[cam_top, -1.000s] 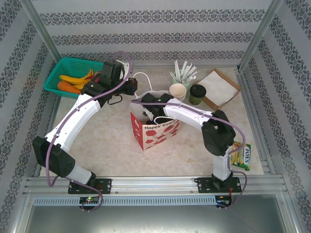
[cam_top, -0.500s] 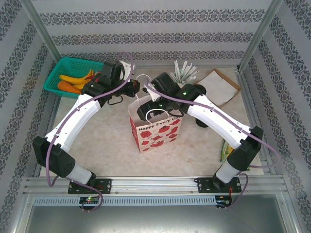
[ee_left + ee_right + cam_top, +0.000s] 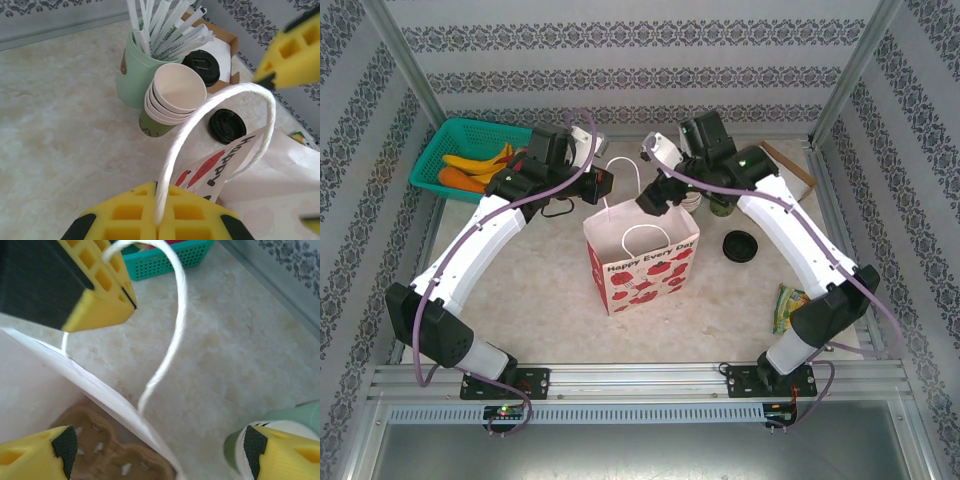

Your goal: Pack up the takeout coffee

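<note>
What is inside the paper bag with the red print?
A brown cardboard cup carrier lies at the bottom of the paper bag, seen from the right wrist. The bag's wall covers part of it, but no cup is seen standing in it.

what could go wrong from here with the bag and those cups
The left gripper pinches just one thin cord handle, so a tug may tilt or tip the paper bag. The open right gripper hangs close to the stack of cups and may knock it over.
</note>
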